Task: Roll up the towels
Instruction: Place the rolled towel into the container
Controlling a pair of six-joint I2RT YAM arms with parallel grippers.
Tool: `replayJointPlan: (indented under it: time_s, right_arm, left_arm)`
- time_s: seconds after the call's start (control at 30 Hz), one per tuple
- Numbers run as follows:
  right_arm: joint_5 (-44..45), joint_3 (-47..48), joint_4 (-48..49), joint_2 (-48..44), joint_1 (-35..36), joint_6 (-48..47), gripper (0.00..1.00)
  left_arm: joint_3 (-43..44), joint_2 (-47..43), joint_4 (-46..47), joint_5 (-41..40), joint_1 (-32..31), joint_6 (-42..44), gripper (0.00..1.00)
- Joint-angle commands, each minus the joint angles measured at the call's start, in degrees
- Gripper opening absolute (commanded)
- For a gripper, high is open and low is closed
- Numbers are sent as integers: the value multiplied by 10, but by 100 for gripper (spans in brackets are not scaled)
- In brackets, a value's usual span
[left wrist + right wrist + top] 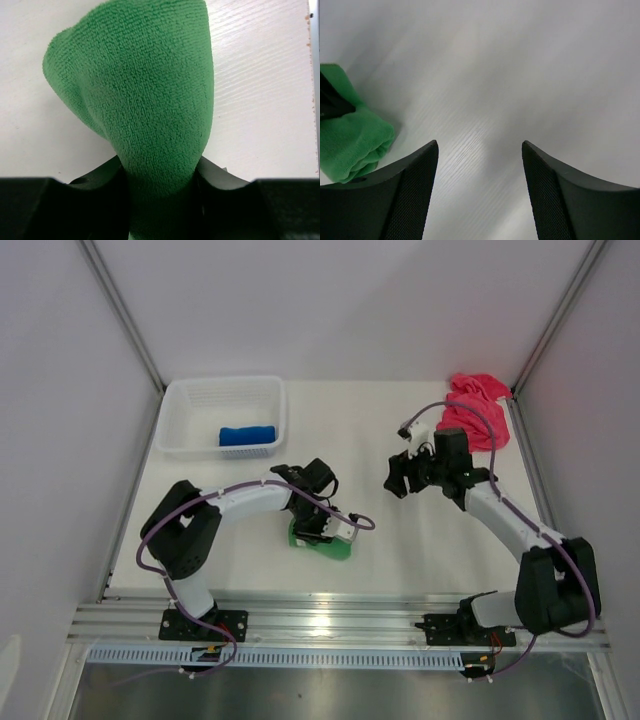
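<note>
Your left pincer (160, 192) grips the green towel (145, 100), seemingly rolled; right pincer (480, 190) stands open and empty; next probably calls for carrying it to the basket (190, 400).

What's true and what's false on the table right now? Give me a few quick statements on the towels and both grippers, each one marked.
1. The blue towel lies inside the white basket. True.
2. The right gripper holds the pink towel. False: its jaws stand open with nothing between them, and the pink towel lies bunched at the far right corner of the table.
3. The left gripper is shut on the green towel. True.
4. The green towel is in the basket with the blue one. False: it is outside the basket, at the near middle of the table, in the left gripper.
</note>
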Motion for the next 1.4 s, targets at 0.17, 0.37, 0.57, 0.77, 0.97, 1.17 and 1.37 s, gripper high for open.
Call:
replayJointPlan:
  time_s: [0.17, 0.37, 0.57, 0.77, 0.97, 1.17, 1.37]
  right_arm:
    - [42, -19, 231, -128, -10, -143, 99]
    - [0, 6, 162, -116, -15, -190, 99]
    - [-16, -19, 198, -116, -15, -168, 99]
    - [-19, -18, 224, -102, -15, -151, 99]
    - [-50, -22, 280, -72, -14, -120, 99]
    - [-67, 7, 317, -14, 8, -112, 99]
    - [-40, 113, 293, 84, 65, -111, 100]
  left_arm:
    - [48, -33, 23, -12, 14, -27, 1]
    - [64, -47, 22, -19, 41, -29, 1]
    - [94, -61, 22, -49, 75, -4, 1]
    - [162, -77, 34, -101, 144, 61, 1]
    - [238, -61, 40, -150, 242, 115, 1]
    - [304, -9, 71, -174, 333, 126, 1]
    - [314, 42, 96, -157, 411, 143, 1]
